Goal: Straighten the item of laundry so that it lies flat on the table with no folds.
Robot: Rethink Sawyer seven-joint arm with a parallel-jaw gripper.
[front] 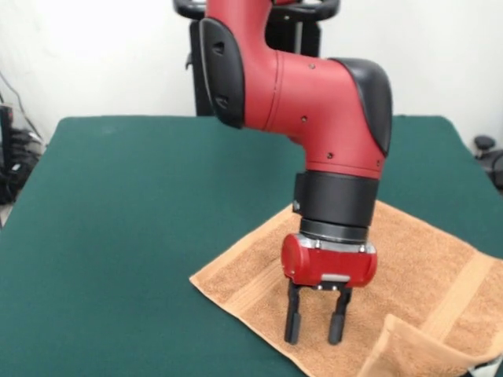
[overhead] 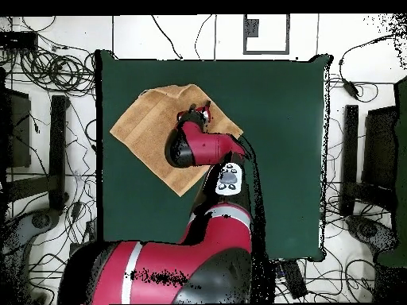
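The orange-tan towel (front: 424, 267) lies spread on the dark green table (front: 141, 220) at the front right, turned diamond-wise. Its nearest corner is folded back over itself (front: 401, 349); a paler stripe band (front: 460, 294) runs near that end. My gripper (front: 316, 323) hangs over the towel's near left part, its two black fingers (front: 293, 318) pointing down and apart, holding nothing, tips just above or at the cloth. In the overhead view the towel (overhead: 147, 127) sits at the table's upper left, with the gripper (overhead: 203, 111) near its folded upper edge.
The arm's red and black elbow (front: 330, 102) rises over the towel's middle. Cables and dark stands (overhead: 48, 143) surround the table (overhead: 286, 159) on the floor. The towel's right corner reaches the picture's right edge in the front view.
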